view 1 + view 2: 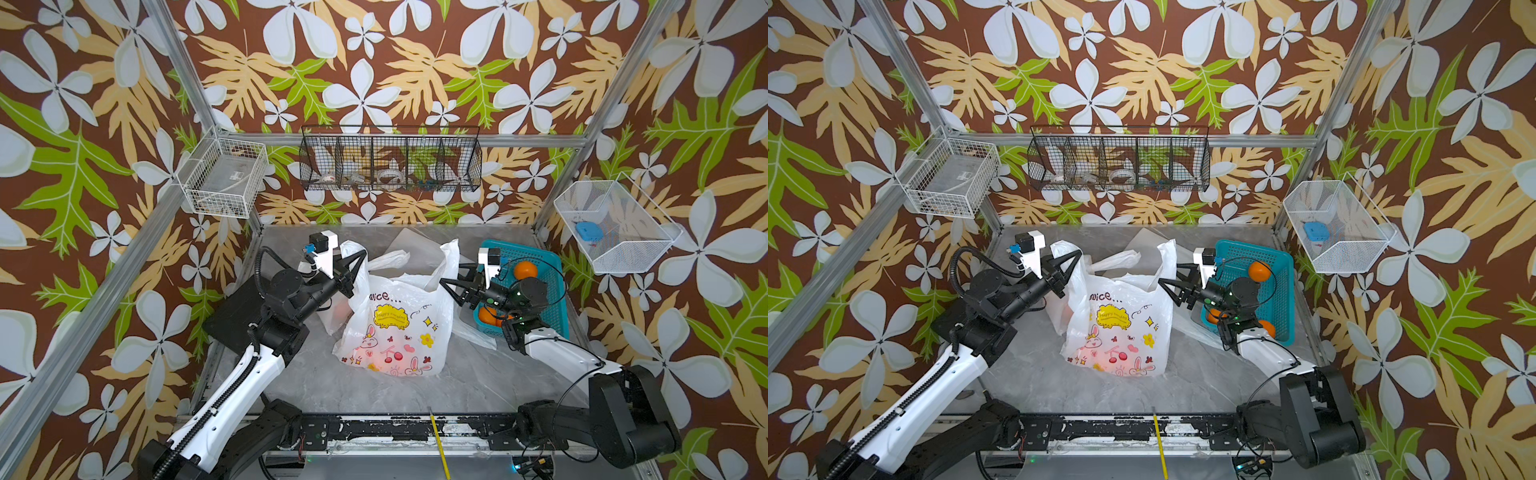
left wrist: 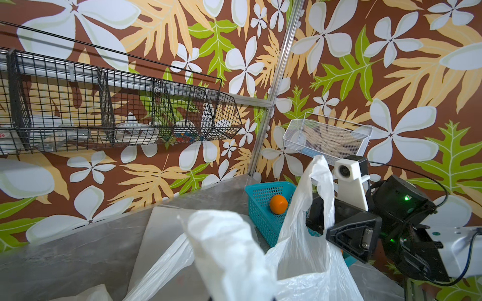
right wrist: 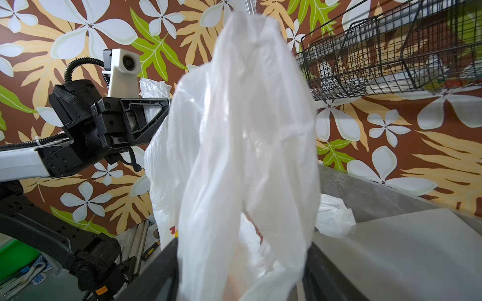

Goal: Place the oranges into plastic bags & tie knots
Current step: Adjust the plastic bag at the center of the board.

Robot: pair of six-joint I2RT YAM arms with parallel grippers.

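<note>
Step in hand: by the look of it, the arms are gathering the handles of the printed bag [image 1: 395, 328] for a knot. No knot is showing yet.
Left fingers [image 1: 364, 255]: pressing together on the left handle [image 1: 351, 249], whose end is poking out beyond them.
Right fingers [image 1: 451, 275]: standing apart, with the right handle [image 3: 247, 130] hanging between them and not visibly pinched.
Bag: sitting on the desk [image 1: 374, 395] between and below the two sets of fingers, mouth sagging open.
Oranges [image 1: 525, 270]: several are lying in the teal basket [image 1: 548, 262] behind the right fingers. What is inside the bag is unclear.
Doing it well: the right fingers should be catching the whole bunched strip, not one ply.
Tension: the handles should be pulling evenly before crossing.
Risk: thin film is likely to be slipping or tearing under a jerk.
</note>
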